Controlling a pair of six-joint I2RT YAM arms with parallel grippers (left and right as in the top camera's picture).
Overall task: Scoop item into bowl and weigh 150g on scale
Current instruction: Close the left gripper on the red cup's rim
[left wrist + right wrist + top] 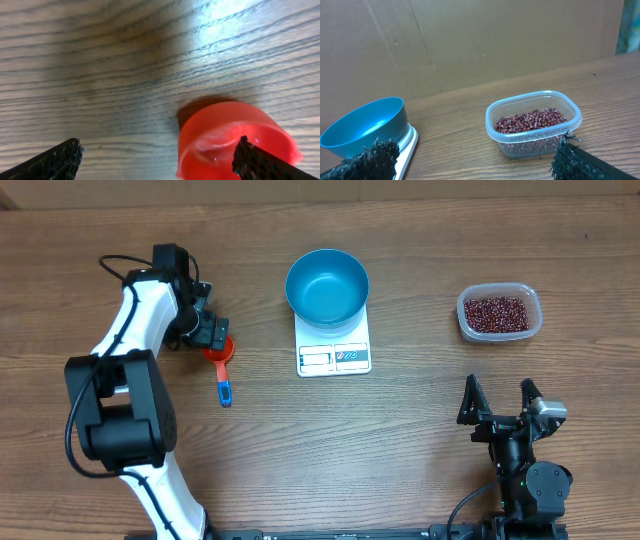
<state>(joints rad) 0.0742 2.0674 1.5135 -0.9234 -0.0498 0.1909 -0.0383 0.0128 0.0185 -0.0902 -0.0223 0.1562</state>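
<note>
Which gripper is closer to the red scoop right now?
Left. The left gripper is open right at the scoop; the right gripper is open far off, on the other side of the scale.

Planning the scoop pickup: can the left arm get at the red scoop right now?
Probably yes: the open left gripper hangs right above the red scoop, with nothing between them, though the scoop sits off-centre.

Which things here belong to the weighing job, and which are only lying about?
For the job: beans, clear tub holding them, blue bowl, white scale under it, red scoop with blue handle.
Only about: cardboard wall at the back.
</note>
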